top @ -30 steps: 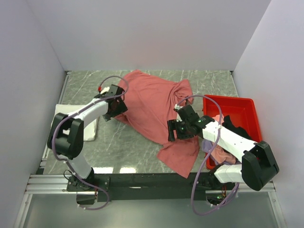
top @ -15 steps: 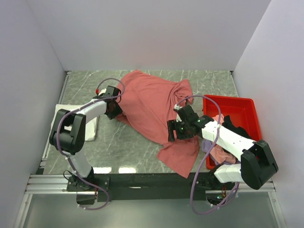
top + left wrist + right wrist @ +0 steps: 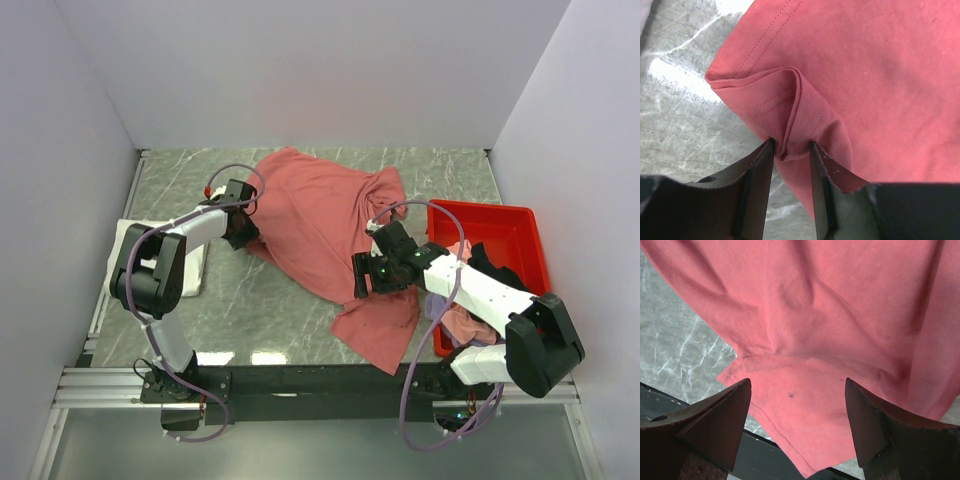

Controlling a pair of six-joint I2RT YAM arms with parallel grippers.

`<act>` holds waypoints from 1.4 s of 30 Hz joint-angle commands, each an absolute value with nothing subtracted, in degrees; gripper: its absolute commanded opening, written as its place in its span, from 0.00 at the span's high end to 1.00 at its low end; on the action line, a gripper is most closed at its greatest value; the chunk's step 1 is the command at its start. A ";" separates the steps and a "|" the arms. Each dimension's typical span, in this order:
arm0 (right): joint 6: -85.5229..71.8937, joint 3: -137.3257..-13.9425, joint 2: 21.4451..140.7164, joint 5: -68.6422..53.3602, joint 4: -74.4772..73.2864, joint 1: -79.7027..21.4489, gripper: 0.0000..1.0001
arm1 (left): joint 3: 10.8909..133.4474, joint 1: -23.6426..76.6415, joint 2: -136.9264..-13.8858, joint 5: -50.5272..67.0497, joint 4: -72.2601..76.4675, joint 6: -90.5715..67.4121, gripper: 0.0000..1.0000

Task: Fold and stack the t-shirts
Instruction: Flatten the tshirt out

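Note:
The large dusty red t-shirt [image 3: 325, 225] lies spread and crumpled across the middle of the marble table. My left gripper [image 3: 238, 228] is at the shirt's left edge, its jaws closing on a bunched fold of the hem [image 3: 792, 145]. My right gripper [image 3: 365, 275] hangs wide open just above the shirt's lower right part [image 3: 805, 405], holding nothing. A folded white t-shirt [image 3: 195, 262] lies at the left, partly under my left arm. Pink, lavender and black tees [image 3: 465, 320] sit heaped in the tray.
A rigid red plastic tray [image 3: 515, 225] stands at the right, next to my right arm. The shirt's lower corner reaches the table's near edge and the black rail [image 3: 300, 375]. White walls close in on three sides.
My left gripper has moved slightly down at the shirt's left edge and its jaws have partly closed. The right arm has hardly moved.

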State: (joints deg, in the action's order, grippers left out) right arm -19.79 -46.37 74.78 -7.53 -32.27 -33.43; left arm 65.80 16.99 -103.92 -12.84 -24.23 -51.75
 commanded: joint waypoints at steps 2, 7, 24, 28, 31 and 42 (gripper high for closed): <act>-19.34 -46.05 74.97 -6.33 -31.03 -32.96 0.18 | 68.29 16.79 -103.45 -12.83 -23.29 -51.50 0.60; -19.34 -46.14 75.50 -5.89 -31.11 -32.96 0.18 | 69.43 16.79 -104.59 -12.65 -23.47 -51.24 0.62; -19.34 -46.05 75.59 -5.36 -31.29 -33.05 0.18 | 70.58 16.79 -103.63 -13.62 -27.77 -50.36 0.58; -19.16 -46.23 76.11 -5.45 -31.20 -33.05 0.18 | 69.17 16.70 -99.76 -14.67 -26.99 -50.28 0.51; -19.25 -46.23 76.11 -5.45 -31.20 -32.96 0.18 | 71.10 16.52 -101.15 -15.38 -27.86 -49.92 0.50; -19.34 -45.97 76.20 -5.19 -31.03 -33.05 0.18 | 72.42 16.26 -106.61 -15.47 -27.25 -50.97 0.59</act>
